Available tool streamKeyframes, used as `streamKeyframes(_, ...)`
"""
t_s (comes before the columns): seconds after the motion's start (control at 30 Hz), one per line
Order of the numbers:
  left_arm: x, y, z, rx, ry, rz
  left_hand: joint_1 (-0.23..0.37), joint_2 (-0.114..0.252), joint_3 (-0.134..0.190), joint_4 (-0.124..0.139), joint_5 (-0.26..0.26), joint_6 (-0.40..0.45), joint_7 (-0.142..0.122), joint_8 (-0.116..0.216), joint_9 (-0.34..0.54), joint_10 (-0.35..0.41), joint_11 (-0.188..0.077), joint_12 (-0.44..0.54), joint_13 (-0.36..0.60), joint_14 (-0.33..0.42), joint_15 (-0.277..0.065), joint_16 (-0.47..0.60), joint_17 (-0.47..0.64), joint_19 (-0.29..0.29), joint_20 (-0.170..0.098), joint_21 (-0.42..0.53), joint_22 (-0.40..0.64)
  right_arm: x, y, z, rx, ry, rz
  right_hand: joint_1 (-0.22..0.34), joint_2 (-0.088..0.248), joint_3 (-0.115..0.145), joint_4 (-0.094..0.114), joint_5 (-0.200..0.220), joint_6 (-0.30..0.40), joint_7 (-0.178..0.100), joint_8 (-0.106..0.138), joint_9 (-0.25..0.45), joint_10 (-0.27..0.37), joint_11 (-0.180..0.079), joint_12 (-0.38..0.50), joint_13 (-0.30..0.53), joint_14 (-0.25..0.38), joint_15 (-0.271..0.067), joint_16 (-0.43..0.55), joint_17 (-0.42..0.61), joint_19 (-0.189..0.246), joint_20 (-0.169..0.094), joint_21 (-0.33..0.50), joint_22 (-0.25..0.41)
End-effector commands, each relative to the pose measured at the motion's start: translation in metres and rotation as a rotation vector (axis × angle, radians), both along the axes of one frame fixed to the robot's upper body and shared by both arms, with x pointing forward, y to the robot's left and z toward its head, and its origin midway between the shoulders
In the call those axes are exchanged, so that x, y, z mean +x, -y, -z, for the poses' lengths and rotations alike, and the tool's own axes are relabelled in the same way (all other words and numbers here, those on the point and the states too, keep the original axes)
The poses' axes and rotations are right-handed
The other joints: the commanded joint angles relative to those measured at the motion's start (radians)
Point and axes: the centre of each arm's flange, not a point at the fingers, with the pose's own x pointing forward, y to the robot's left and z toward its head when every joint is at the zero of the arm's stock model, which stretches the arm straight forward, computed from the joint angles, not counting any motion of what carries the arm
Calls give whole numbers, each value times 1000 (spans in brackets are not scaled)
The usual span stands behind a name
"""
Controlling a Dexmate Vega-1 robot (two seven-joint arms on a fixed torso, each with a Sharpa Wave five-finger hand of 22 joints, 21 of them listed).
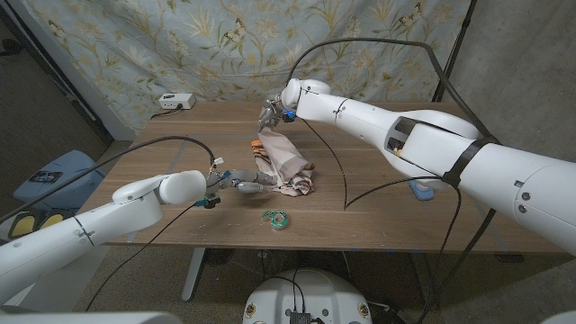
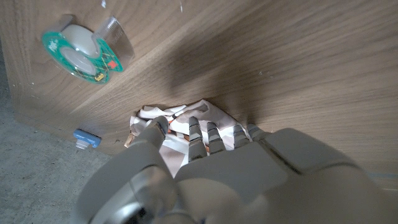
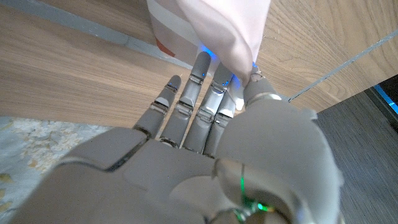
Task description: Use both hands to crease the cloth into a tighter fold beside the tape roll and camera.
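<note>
Near the tabletop's front edge sits a green tape roll (image 1: 275,218); just behind it the left hand (image 1: 236,183) rests open on the crumpled cloth's (image 1: 283,166) near end, while the right hand (image 1: 271,115) lifts its far corner. Left wrist view: fingers (image 2: 211,138) rest on fabric. Right wrist view: thumb apparently pinches cloth against extended fingers (image 3: 200,93).

A makeshift lab: patterned backdrop cloth (image 1: 270,45) hangs behind a cabled wooden table (image 1: 378,202).

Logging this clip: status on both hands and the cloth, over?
Left hand rests open on cloth near edge. Right hand pinches far end, lifted. Tape roll sits apart, near front edge; nothing blocking.
</note>
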Motion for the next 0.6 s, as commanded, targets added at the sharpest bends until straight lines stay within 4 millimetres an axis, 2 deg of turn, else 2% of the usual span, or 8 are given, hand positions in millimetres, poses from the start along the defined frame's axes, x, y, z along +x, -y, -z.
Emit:
streamKeyframes(0.03,0,-2,-1,-8,-1,-9,10,1,2,-1,2,5,2,3,2,1,3,4,2,-2,2,2,3,-10,0,5,1,9,-11,9,8,-21,-13,12,5,-2,1,-1,-7,3,-5,2,-6,2,-3,2,-3,-106,-6,3,-2,3,-1,0)
streamKeyframes(0.6,-4,-10,-4,-39,-2,-25,12,2,1,-2,2,2,2,3,2,0,2,3,2,-3,5,1,3,-10,0,5,1,16,-17,21,59,68,-8,9,10,-9,4,-4,-27,7,-19,-2,-28,13,-25,-20,-26,-96,-19,1,-10,3,-3,1)
